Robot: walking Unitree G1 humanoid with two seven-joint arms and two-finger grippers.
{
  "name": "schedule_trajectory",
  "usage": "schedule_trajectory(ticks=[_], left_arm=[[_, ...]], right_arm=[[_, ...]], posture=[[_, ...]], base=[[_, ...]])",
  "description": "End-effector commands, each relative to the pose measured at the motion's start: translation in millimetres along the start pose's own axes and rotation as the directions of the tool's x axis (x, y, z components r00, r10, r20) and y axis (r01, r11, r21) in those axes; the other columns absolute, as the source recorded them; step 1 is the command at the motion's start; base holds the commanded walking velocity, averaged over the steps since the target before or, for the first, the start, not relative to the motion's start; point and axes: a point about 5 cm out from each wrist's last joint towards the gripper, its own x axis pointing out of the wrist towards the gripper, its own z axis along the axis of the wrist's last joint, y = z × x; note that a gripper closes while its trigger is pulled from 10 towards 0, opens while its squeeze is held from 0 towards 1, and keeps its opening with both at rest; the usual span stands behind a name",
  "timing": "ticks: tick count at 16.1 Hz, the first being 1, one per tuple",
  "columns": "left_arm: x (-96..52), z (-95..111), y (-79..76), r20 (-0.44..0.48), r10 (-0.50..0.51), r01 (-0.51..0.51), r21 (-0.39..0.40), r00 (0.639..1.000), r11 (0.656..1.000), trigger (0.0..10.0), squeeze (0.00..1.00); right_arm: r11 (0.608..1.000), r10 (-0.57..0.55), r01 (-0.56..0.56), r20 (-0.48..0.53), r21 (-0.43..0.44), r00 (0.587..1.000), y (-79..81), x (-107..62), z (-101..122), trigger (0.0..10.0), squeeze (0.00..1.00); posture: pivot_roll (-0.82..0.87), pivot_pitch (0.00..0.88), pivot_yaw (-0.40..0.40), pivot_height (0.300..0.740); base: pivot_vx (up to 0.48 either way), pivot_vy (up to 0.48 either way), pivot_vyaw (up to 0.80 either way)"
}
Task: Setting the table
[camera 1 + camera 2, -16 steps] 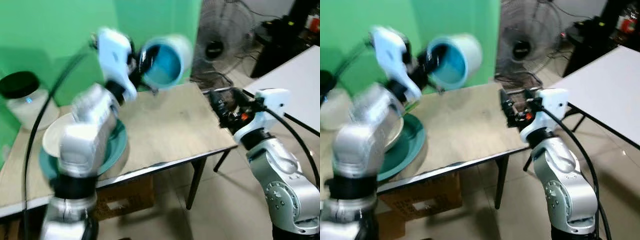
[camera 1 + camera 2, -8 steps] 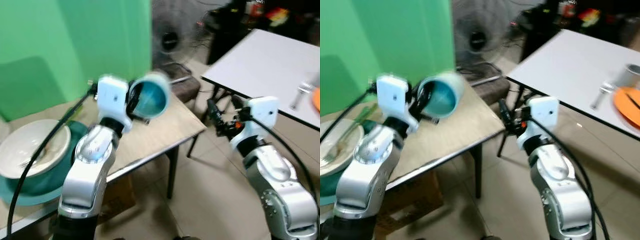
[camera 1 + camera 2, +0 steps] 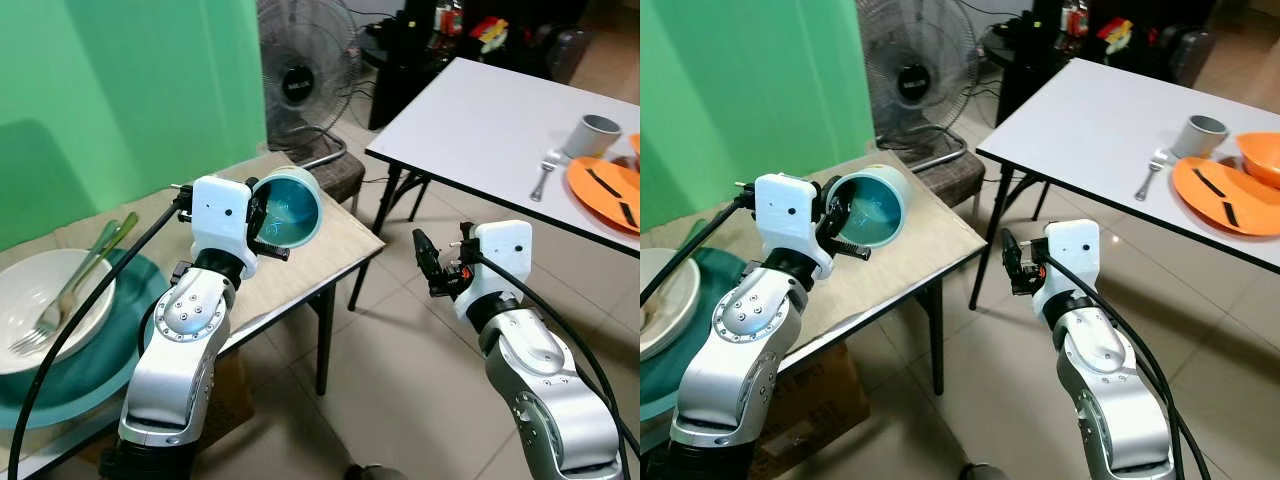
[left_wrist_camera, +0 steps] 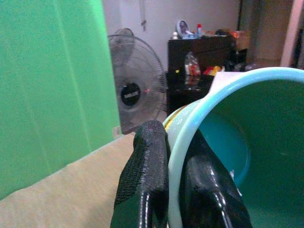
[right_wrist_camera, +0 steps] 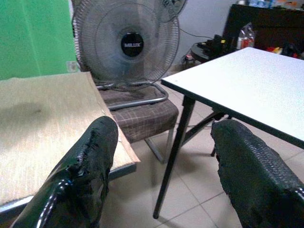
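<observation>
My left gripper (image 3: 263, 212) is shut on the rim of a light-blue cup (image 3: 288, 205) with a teal inside. The cup lies tilted on its side in the air over the right corner of the wooden table (image 3: 330, 235). In the left wrist view the two black fingers (image 4: 145, 180) pinch the cup's rim (image 4: 176, 156) between them. My right gripper (image 3: 430, 265) is open and holds nothing, hanging over the tiled floor between the two tables. A white table (image 3: 480, 110) at the right carries an orange plate (image 3: 605, 190), a grey cup (image 3: 597, 135) and a fork (image 3: 545, 172).
On the wooden table's left sits a white bowl (image 3: 30, 295) with a fork (image 3: 62, 305) in it, on a teal plate (image 3: 95, 350). A standing fan (image 3: 300, 75) and a plaid-cushioned chair (image 3: 345, 178) stand behind the gap. A dark cabinet (image 3: 420, 50) is further back.
The whole view has swung to the right, bringing the white table and its orange plate into sight. My left gripper still holds the cup, and my right stays open.
</observation>
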Motion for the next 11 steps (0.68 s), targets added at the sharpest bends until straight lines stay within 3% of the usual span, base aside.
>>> schedule_trajectory(ticks=[1, 5, 11], left_arm=[[0.5, -2.6, 0.1, -0.01, 0.0, 0.0, 0.01, 1.0, 1.0, 10.0, 0.0], [0.6, -3.2, 0.1, -0.013, -0.005, 0.005, 0.014, 1.0, 1.0, 10.0, 0.0], [1.9, -0.6, -0.2, -0.001, -0.012, 0.012, 0.027, 1.0, 1.0, 10.0, 0.0]], right_arm=[[1.0, -0.001, 0.001, -0.004, -0.026, 1.0, 2.7, 2.0, -3.1, 10.0, 0.0], [1.0, -0.01, 0.01, -0.004, -0.019, 1.0, 2.0, 3.4, -4.8, 10.0, 0.0], [1.0, 0.001, -0.001, -0.013, -0.011, 1.0, 3.1, 5.2, -7.9, 10.0, 0.0]], posture=[[-0.06, 0.008, -0.002, 0.74], [-0.06, 0.0, 0.003, 0.74], [-0.06, 0.0, -0.001, 0.74]], base=[[0.0, 0.0, 0.0], [0.0, -0.192, 0.0], [0.0, -0.349, 0.0]])
